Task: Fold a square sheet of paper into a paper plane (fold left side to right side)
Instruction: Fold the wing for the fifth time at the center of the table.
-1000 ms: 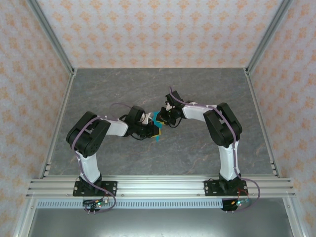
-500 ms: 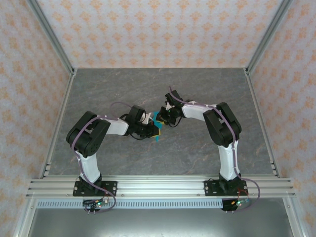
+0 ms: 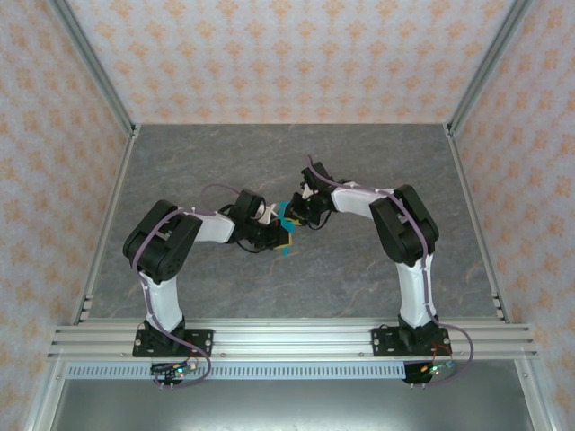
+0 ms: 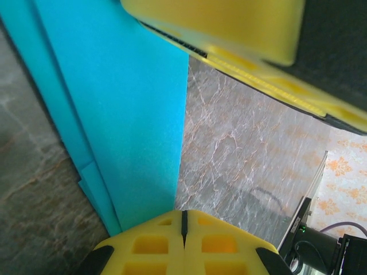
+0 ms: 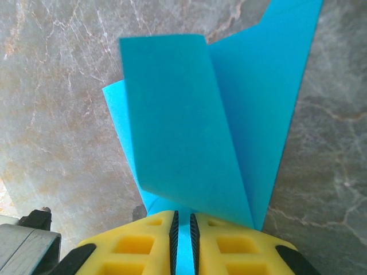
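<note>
Grey marbled bench (image 3: 359, 162), both arms meeting at mid-surface. The folded cyan sheet of paper (image 5: 189, 126) fans out ahead of the right end effector (image 5: 182, 220), whose partly open fingers straddle its edge. The left end effector (image 4: 183, 220) is fully closed, with the sheet's corner at its tips; whether it grips cannot be told. Since the earlier frame the left wrist has barely moved, and the sheet is unmoved. Pale orange-patterned walls (image 3: 287, 54) enclose the bench.

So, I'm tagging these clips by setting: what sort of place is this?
Probably a lab test cell, not a home: aluminium frame, patterned panels walling in a grey tabletop, arms bolted to a rail.
</note>
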`<state>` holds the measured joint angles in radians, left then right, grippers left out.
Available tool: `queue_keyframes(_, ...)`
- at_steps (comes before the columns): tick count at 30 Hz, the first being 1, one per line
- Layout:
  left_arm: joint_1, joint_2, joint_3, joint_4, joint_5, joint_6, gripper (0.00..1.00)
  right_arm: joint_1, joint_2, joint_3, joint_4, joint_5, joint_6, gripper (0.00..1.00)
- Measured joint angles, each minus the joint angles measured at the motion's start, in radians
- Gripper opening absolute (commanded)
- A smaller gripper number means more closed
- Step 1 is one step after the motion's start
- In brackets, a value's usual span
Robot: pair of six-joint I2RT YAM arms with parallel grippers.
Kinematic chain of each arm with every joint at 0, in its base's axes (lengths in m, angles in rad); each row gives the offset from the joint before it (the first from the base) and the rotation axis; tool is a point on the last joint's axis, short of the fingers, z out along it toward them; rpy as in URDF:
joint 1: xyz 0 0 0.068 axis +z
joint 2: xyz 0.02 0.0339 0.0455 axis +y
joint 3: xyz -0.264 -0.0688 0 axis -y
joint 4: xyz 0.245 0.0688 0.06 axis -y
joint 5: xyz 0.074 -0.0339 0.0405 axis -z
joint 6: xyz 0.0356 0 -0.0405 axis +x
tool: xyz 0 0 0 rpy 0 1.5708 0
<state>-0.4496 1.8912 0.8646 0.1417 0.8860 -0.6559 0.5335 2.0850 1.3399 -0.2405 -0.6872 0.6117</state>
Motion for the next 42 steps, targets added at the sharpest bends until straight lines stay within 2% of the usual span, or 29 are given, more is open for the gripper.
queue_keyframes(15,0.005,0.012,0.014,0.009,-0.003,0.002,0.0,-0.046,0.05,0.077,-0.034,-0.038,-0.035,0.19)
queue_keyframes(42,0.005,0.014,0.018,0.009,-0.003,0.002,0.0,-0.168,0.164,0.276,-0.04,0.074,-0.088,0.2)
